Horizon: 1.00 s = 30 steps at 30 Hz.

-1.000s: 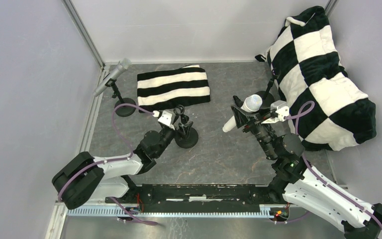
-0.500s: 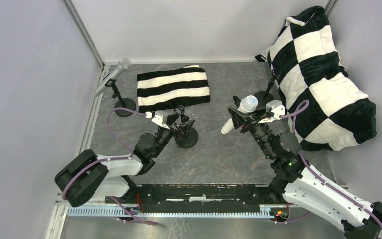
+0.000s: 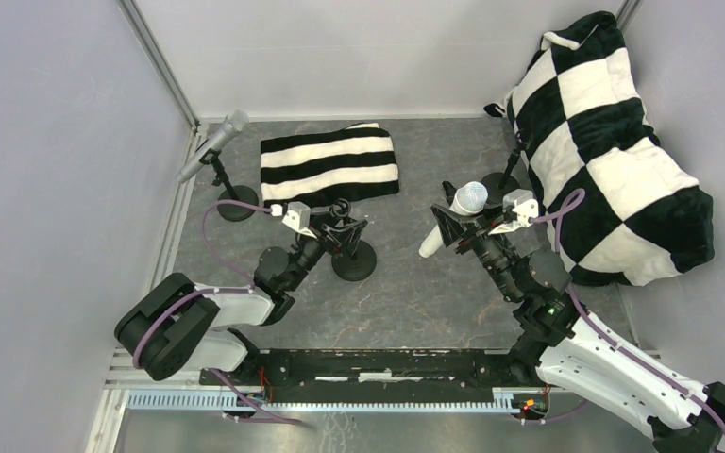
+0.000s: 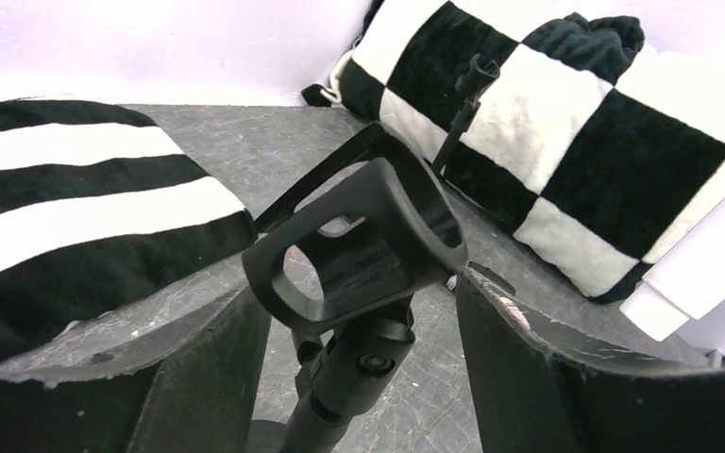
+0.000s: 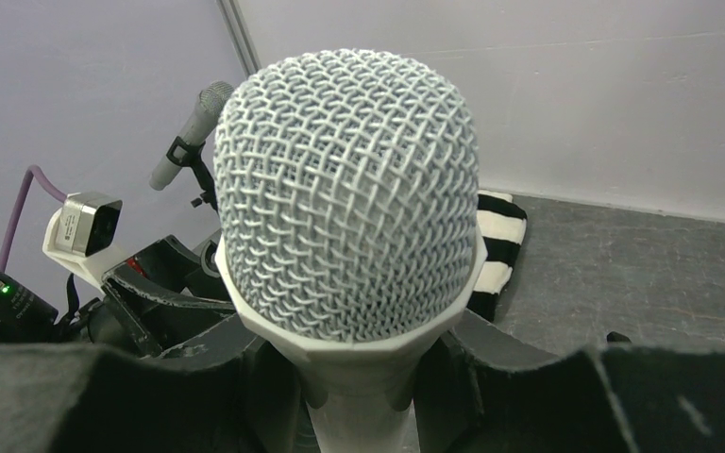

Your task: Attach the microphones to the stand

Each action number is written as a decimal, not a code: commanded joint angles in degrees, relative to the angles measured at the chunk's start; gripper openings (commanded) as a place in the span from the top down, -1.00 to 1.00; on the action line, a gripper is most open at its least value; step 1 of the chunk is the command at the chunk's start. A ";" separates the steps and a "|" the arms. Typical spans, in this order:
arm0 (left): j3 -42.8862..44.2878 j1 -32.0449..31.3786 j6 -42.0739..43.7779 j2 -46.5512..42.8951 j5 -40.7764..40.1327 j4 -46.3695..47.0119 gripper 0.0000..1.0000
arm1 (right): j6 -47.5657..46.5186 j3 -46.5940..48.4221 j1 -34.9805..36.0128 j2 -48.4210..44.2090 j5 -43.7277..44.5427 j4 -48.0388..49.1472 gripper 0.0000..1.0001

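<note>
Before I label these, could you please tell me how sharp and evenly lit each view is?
Top view: soft, even light, sharp, no glare. Left wrist: clip sharp, dark fingers at the bottom show little detail. Right wrist: white microphone mesh crisp, looming large from closeness.

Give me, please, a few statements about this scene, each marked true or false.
1. The grey mic sits on a stand. True.
2. The right gripper holds a black mic. False: it holds the white mic.
3. The left gripper straddles an empty clip. True.
4. The striped cloth lies by the right wall. False: it lies at the back, left of centre; the checkered cushion is on the right.
</note>
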 commanded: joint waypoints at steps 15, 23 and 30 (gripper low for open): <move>2.90 1.16 -2.96 2.28 4.46 4.75 0.18 | -2.13 -1.23 -0.16 -0.68 -2.59 9.83 1.00; 3.28 1.17 -3.69 1.38 6.62 2.24 0.91 | -9.89 -3.99 -0.09 4.68 -10.40 29.70 0.97; 3.18 1.17 -5.40 1.41 8.97 1.44 0.96 | -10.71 0.89 -0.15 12.23 -18.96 37.12 1.00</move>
